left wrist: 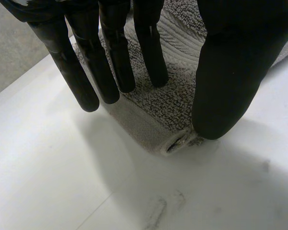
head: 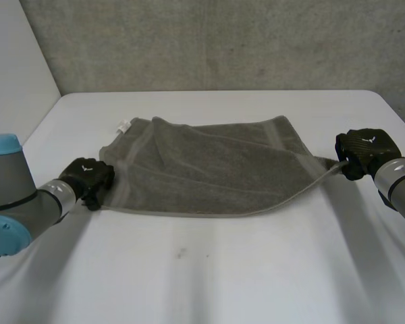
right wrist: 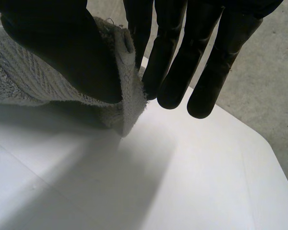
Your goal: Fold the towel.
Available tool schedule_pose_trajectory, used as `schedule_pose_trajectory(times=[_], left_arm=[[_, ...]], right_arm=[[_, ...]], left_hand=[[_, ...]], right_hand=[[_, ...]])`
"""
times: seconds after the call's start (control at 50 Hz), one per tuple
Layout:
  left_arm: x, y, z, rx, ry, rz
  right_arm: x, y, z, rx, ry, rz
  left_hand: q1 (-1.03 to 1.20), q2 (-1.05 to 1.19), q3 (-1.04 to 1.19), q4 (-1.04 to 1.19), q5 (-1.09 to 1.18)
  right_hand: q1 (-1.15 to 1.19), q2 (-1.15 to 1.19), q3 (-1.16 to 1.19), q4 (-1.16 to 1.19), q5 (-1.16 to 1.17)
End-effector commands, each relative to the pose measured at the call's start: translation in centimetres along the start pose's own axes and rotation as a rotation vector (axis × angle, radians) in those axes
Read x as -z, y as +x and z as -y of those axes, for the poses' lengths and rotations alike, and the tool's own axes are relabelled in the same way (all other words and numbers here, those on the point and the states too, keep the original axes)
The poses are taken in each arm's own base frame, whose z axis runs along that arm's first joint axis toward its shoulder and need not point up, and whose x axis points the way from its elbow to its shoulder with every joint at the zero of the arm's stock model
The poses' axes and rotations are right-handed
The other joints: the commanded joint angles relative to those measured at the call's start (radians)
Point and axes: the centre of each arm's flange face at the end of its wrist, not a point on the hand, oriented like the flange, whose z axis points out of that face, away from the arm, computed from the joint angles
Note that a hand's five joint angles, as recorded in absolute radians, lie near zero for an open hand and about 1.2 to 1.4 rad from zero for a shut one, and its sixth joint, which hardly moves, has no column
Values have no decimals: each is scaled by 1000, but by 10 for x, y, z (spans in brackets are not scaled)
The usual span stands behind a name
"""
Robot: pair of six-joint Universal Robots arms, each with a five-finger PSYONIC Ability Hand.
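Observation:
A grey towel [head: 209, 169] lies spread across the middle of the white table [head: 223, 270], with one layer folded over another and a white label [head: 123, 126] at its far left corner. My left hand [head: 88, 177] sits at the towel's near left corner. In the left wrist view its fingers [left wrist: 110, 62] are straight and stand apart from the thumb, and the towel corner [left wrist: 175, 143] lies on the table beneath them. My right hand [head: 364, 150] is at the towel's right corner, which is drawn out to a point. There the thumb [right wrist: 62, 43] pinches the towel corner [right wrist: 129, 96] against a finger, just above the table.
A grey concrete wall [head: 223, 40] rises behind the table's far edge, and a pale panel [head: 13, 81] stands at the far left. Bare white tabletop stretches in front of the towel, with a small dark mark [head: 180, 254] on it.

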Motion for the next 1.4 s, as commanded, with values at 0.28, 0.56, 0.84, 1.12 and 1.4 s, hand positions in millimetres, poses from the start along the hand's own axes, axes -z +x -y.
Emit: schedule_pose_trajectory(times=[0.28,0.56,0.84,1.12,1.4], left_arm=[[-5,-1,15,-16,63,19],[61,-18,63,-45,136,92],[149,-21,70,-17,-62,64],[114,-8,58,-77,-56,4],[1,-24,60,-69,38,99]], right_arm=[[0,1,2,9,6,-2],[41,5,41,79,-26,40],[106,12,45,269,-298,200],[57,19,17,242,-298,190],[-43,7,3,114,-135,85]], left_hand=[[698,699,698,699,699],[698,699,698,699,699],[698,699,698,699,699],[698,699,698,699,699],[698,699,698,699,699]], right_hand=[[435,221,210,202,246],[435,221,210,202,246],[435,221,210,202,246],[435,221,210,202,246],[435,221,210,202,246]])
